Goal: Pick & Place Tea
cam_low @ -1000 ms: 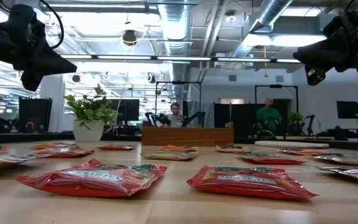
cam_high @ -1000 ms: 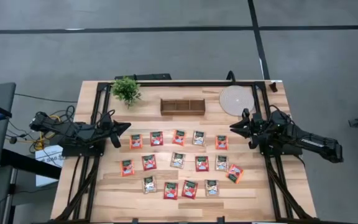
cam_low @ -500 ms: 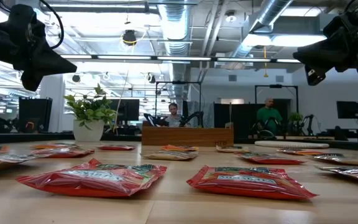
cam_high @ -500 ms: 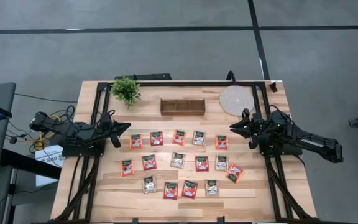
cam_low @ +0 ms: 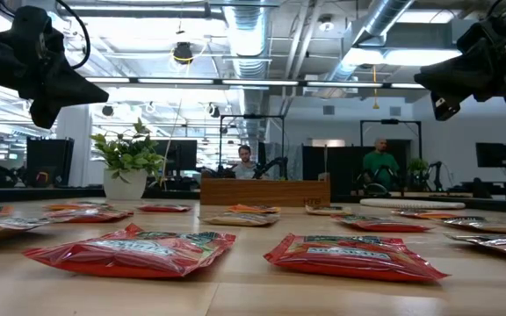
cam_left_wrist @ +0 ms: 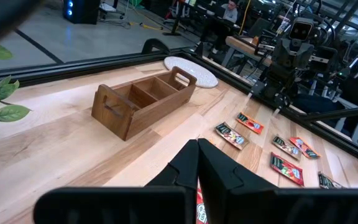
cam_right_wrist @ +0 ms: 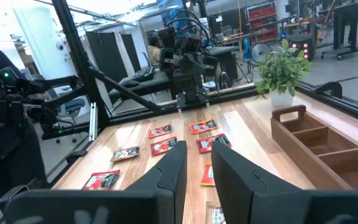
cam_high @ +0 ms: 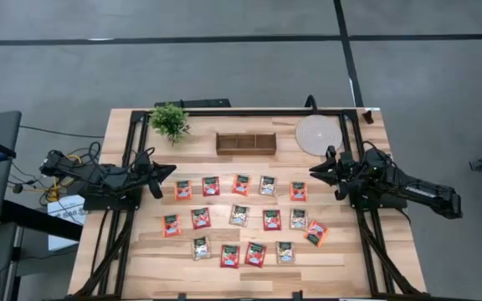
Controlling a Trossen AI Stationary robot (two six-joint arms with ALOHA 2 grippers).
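High view: the tea sachets (cam_high: 239,215) are seen spread flat in loose rows in front of the wooden tray (cam_high: 245,143), fifteen counted, ten red and five pale; bare wood is left between tray and nearest row. The left gripper (cam_high: 167,171) is clenched empty left of the rows; the right gripper (cam_high: 316,173) is held slightly parted, empty, right of them.

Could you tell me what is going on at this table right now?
Nothing is being handled at this moment. About fifteen small flat tea sachets, mostly red and a few pale beige, lie spread in rows on the light wooden table. The three-compartment wooden tray at the back looks empty. The left gripper waits shut above the table's left side, and the right gripper, its fingers slightly apart and holding nothing, hovers above the right side. No sachet has been picked up yet.
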